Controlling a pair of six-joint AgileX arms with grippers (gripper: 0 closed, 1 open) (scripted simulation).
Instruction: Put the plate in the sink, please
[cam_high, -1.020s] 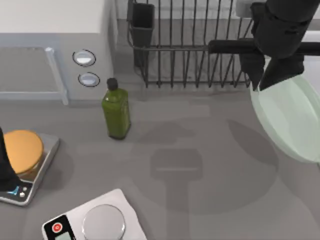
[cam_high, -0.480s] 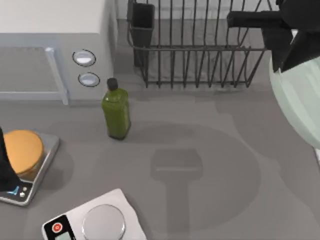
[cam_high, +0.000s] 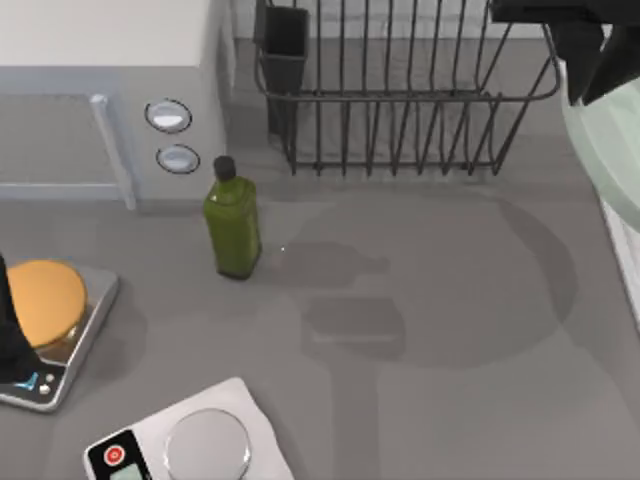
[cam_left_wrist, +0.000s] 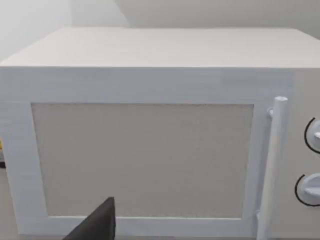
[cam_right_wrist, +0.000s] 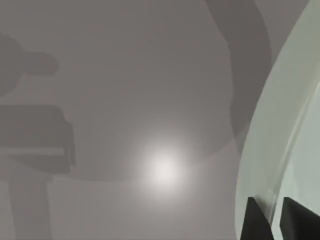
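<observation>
Grey table (cam_high: 420, 330) bears bottle (cam_high: 232, 222), rack (cam_high: 400, 100).

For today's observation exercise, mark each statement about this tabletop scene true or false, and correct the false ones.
1. The right gripper is clamped on the rim of the large round pale mint-green glossy plate. True.
2. The plate lies flat on the grey table. False: it is held up at the table's right edge.
3. The dark green glass bottle stands upright in front of the white microwave. True.
4. The bottle stands inside the black wire dish rack. False: it stands on the table, left of the rack.
5. A round orange object sits on a scale. True.
</observation>
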